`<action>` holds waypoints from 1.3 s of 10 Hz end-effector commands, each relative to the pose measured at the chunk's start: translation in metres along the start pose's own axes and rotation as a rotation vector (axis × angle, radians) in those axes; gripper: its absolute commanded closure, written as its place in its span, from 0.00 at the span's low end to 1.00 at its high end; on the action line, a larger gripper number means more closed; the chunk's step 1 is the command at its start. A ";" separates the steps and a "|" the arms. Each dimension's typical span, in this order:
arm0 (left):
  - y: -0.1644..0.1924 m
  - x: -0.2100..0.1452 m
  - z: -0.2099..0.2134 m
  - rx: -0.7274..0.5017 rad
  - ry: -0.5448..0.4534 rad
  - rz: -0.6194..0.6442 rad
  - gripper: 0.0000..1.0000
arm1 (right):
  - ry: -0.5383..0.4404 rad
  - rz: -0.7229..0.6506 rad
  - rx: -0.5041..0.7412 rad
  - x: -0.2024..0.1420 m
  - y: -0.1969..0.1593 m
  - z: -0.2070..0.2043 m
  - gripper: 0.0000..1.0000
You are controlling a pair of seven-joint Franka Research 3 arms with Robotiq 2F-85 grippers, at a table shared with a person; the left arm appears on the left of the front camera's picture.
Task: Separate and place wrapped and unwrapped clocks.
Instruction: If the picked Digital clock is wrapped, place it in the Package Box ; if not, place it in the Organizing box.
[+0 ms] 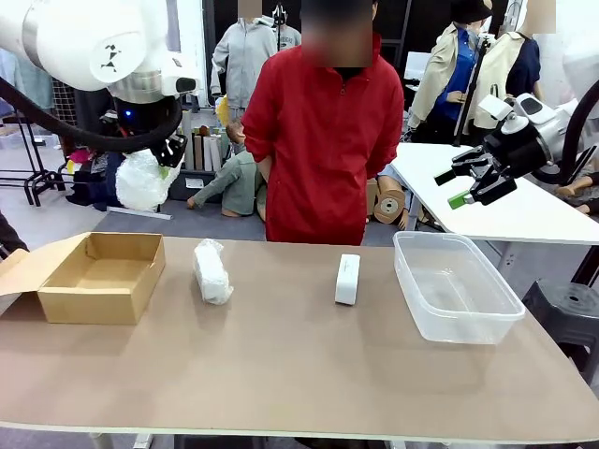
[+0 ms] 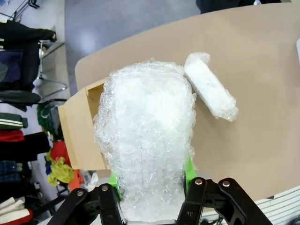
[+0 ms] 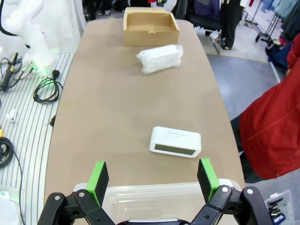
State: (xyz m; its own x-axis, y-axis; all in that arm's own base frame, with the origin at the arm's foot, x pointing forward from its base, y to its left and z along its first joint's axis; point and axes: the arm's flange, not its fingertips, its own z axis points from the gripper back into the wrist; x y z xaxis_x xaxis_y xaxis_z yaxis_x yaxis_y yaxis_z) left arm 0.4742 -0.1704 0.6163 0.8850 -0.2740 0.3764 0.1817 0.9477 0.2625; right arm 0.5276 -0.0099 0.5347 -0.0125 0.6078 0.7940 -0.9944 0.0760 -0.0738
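Clamping the crinkly bubble-wrapped white bundle in the left gripper, high over the open brown cardboard box at the tan table's left end, lower squarely between its walls before letting go, never dropping from height.

Lighting's bright and even here, probably from overhead, so shadows under stuff on my counter stay soft and short. The wrapped bundle blows out nearly white close up, with sparkly glare on the bubble wrap. My wrist views bend at the edges, and the backgrounds go slightly soft.
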 end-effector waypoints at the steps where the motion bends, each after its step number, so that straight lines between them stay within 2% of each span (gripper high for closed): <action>1: 0.004 0.000 0.003 0.003 -0.008 -0.012 1.00 | 0.000 0.001 -0.001 0.001 0.000 0.000 0.00; 2: 0.000 0.000 0.000 0.000 0.000 0.000 1.00 | 0.000 0.001 -0.001 0.001 0.000 0.000 0.00; 3: 0.002 -0.005 0.003 0.068 -0.047 0.016 1.00 | 0.000 0.001 -0.001 0.001 0.000 0.000 0.00; 4: 0.011 -0.009 -0.011 0.044 -0.012 -0.026 1.00 | 0.000 0.001 -0.001 0.001 0.000 0.000 0.00; 6: 0.023 -0.023 -0.038 0.012 0.032 -0.015 1.00 | 0.000 0.001 -0.001 0.001 0.000 0.000 0.00; 8: 0.035 -0.036 -0.070 0.010 0.121 0.032 1.00 | 0.000 0.001 -0.001 0.001 0.000 0.000 0.00; 11: 0.074 -0.040 -0.137 -0.008 0.187 0.108 1.00 | 0.000 0.001 -0.001 0.001 0.000 0.000 0.00; 13: 0.090 -0.033 -0.166 -0.059 0.157 0.079 1.00 | 0.000 0.001 -0.001 0.001 0.000 0.000 0.00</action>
State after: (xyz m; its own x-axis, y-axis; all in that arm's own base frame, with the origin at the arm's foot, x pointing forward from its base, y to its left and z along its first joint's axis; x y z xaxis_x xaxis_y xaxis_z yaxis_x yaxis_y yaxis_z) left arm 0.5226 -0.0507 0.4757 0.9657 -0.1338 0.2226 0.0832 0.9712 0.2231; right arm 0.5277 -0.0099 0.5347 -0.0125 0.6078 0.7940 -0.9944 0.0760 -0.0739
